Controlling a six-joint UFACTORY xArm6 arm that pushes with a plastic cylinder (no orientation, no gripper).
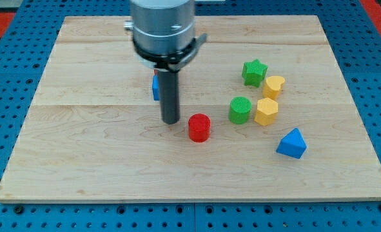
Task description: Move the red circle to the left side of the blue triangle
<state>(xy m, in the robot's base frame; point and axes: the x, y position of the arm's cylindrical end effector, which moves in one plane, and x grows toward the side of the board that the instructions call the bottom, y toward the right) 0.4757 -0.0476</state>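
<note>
Near the middle of the pale wooden bench [80, 148], my tip [171, 121] rests on the planks just to the view's left of the red circle [199, 127], close but apart. This end effector is a plain dark rod with no jaws, holding nothing. One red circle, a short cylinder, stands upright, its axis vertical. One blue triangle [292, 144] lies well to the view's right and lower. Two green blocks: a star [254, 71] and a cylinder [240, 109]. Two yellow blocks: a heart [274, 86] and a hexagon [266, 111]. Another blue block [155, 86] sits mostly hidden behind the rod, shape unclear.
</note>
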